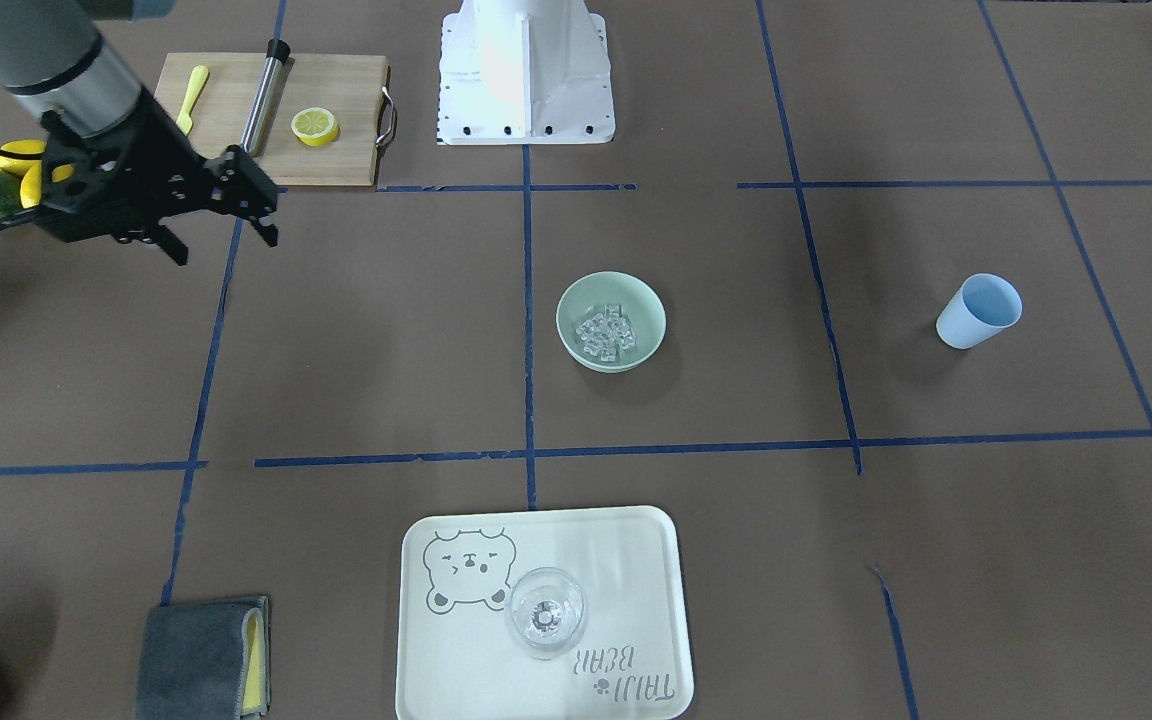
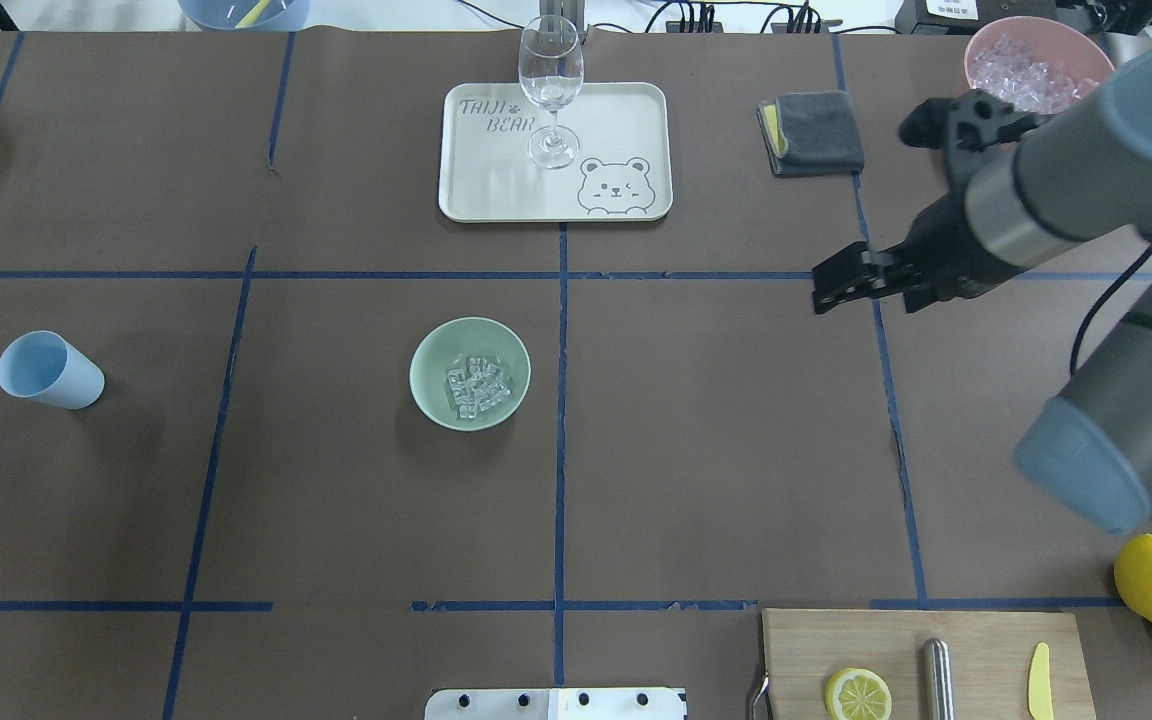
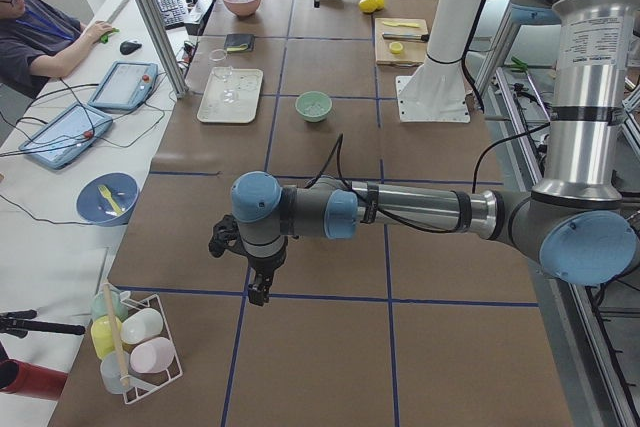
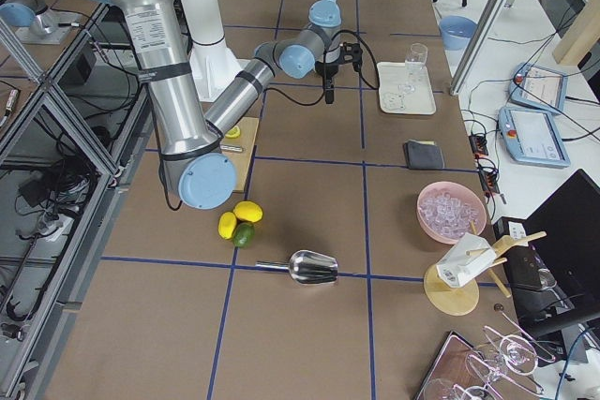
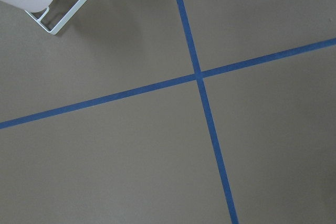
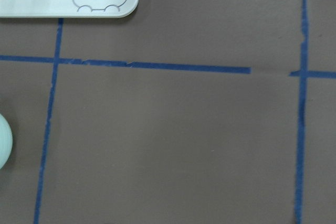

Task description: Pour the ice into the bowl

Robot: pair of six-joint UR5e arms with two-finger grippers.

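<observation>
Roughly a dozen ice cubes (image 1: 608, 332), too clumped for an exact count, lie in the one mint bowl (image 1: 636, 296), well apart from the right claw (image 1: 226, 249), out beyond its fingertips. They look light, hard and slippery, so they are better tipped from a vessel than pinched; I'd grip a rim instead. That claw gapes wide, empty. One blue cup (image 1: 976, 312) lies farther off, past the bowl. The left claw (image 3: 258, 292) shows only from the side, so I cannot tell its spread.
</observation>
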